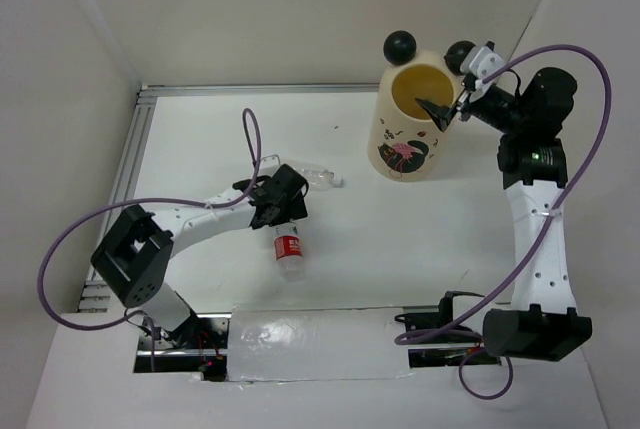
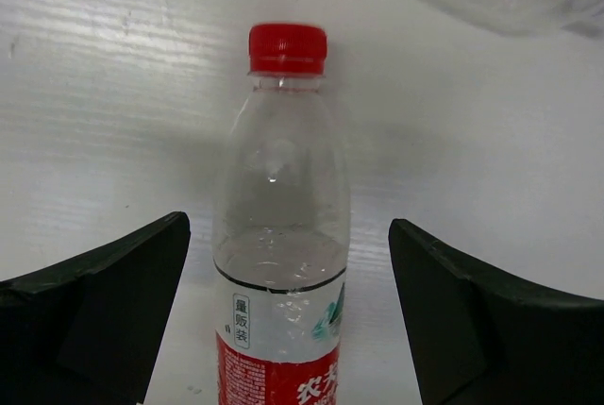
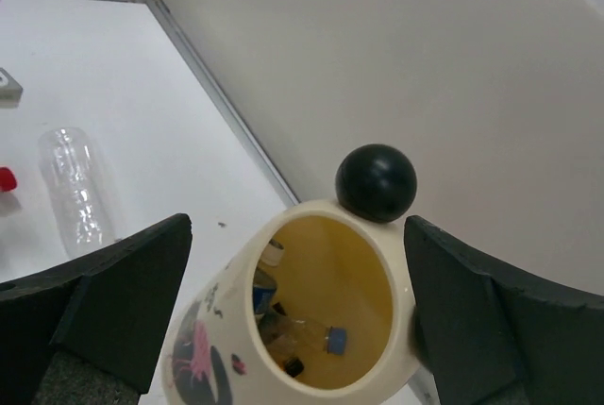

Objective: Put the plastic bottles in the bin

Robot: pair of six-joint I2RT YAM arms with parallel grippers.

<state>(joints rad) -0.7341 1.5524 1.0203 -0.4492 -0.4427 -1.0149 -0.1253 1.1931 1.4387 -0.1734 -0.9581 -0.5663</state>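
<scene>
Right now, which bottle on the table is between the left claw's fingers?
The red-capped, red-labelled bottle; the clear unlabelled bottle lies outside the open left gripper.

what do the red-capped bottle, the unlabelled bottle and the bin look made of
Red-capped bottle: thin clear glossy plastic, seemingly; the table shows through it, red printed label. Unlabelled bottle: likewise transparent ribbed plastic. Bin: opaque cream, smooth, printed wall; plastic or coated card, hard to tell.

Bin (image 1: 408, 144) sat far right on the tabletop (image 1: 400, 239), some bottles (image 3: 307, 337) down in it, right end effector (image 1: 450, 106) over its rim. Left of centre, a bottle (image 1: 288, 252) lay between the left end effector (image 1: 275, 217) fingers, second bottle (image 1: 318, 178) behind it.
</scene>
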